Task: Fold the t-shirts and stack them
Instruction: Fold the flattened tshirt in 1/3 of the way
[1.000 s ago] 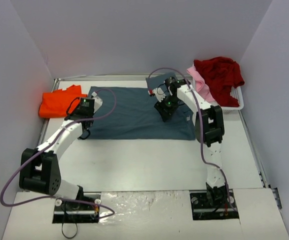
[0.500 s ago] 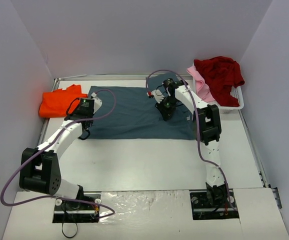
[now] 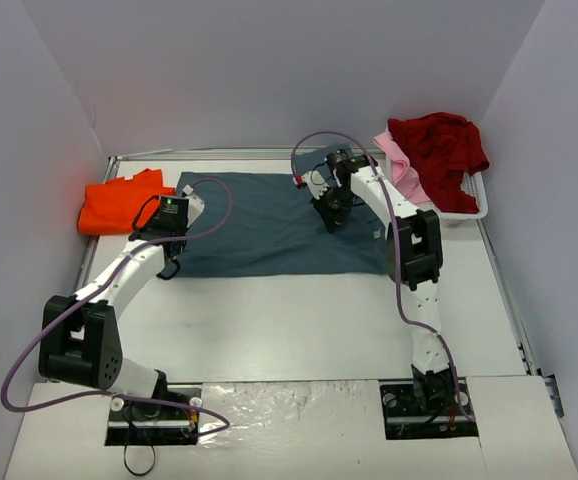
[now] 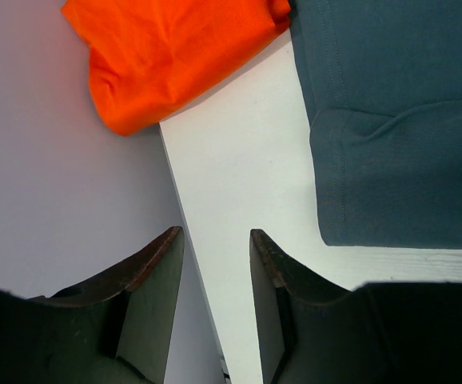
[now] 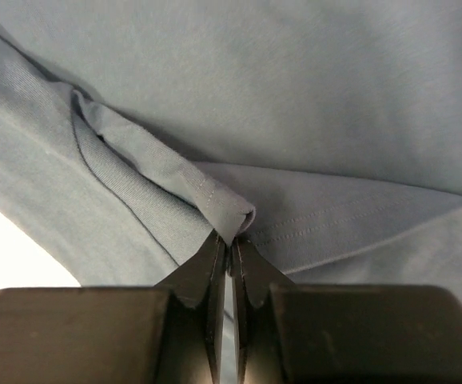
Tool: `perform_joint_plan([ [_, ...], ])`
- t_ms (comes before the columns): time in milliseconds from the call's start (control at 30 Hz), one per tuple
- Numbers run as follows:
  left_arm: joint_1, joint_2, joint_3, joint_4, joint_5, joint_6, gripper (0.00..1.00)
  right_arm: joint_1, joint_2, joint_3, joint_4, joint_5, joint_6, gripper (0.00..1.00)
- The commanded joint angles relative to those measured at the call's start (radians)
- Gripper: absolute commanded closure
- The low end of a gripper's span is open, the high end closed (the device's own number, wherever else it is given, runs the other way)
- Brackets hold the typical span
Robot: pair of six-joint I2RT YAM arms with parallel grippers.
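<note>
orange t-shirt point(image 3: 119, 203): bunched, just left of the blue-grey t-shirt point(image 3: 259, 225), which lies spread flat on the table point(image 3: 299, 320).
left gripper point(image 4: 215, 264): just off the blue-grey t-shirt's near-left corner; fingers released, standing apart with nothing between them.
right gripper point(image 5: 229, 240): on the blue-grey t-shirt's far-right part; fingers clenched, grasping a raised fold of its cloth.
pink t-shirt point(image 3: 397, 165): right of the blue-grey t-shirt, in the white basket point(image 3: 474, 208).
dark red t-shirt point(image 3: 437, 148): heaped on the pink t-shirt, farthest right of the blue-grey t-shirt.
</note>
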Motion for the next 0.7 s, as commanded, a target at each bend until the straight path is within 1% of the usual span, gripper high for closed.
perform_joint_plan([
  [0,0.004,-0.042,-0.002,-0.014,0.001,-0.016,0.63,0.006,-0.036,0.067,-0.034,0.026,0.010,1.00],
  [233,0.004,-0.035,-0.006,-0.015,-0.001,-0.015,0.63,0.007,-0.010,0.124,-0.034,0.038,0.008,1.00],
  [267,0.004,-0.035,-0.006,-0.017,-0.001,-0.013,0.62,0.007,-0.008,0.125,-0.034,0.040,0.006,0.98],
  [333,0.003,-0.032,-0.008,-0.017,0.001,-0.013,0.62,0.007,-0.002,0.122,-0.037,0.040,0.003,0.90],
  [367,0.004,-0.032,-0.008,-0.018,0.002,-0.013,0.62,0.007,0.000,0.119,-0.037,0.041,0.002,0.82],
  [400,0.004,-0.029,-0.008,-0.018,0.002,-0.013,0.62,0.009,0.003,0.113,-0.040,0.038,-0.001,0.80],
  [467,0.004,-0.026,-0.008,-0.021,0.006,-0.013,0.62,0.009,0.006,0.105,-0.046,0.037,-0.006,0.76],
  [533,0.004,-0.021,-0.003,-0.026,0.010,-0.012,0.62,0.010,0.009,0.102,-0.052,0.034,-0.013,0.76],
  [567,0.004,-0.018,-0.002,-0.030,0.013,-0.013,0.62,0.010,0.010,0.101,-0.055,0.035,-0.016,0.73],
  [667,0.004,-0.013,0.003,-0.032,0.016,-0.013,0.63,0.010,0.010,0.093,-0.058,0.038,-0.021,0.71],
])
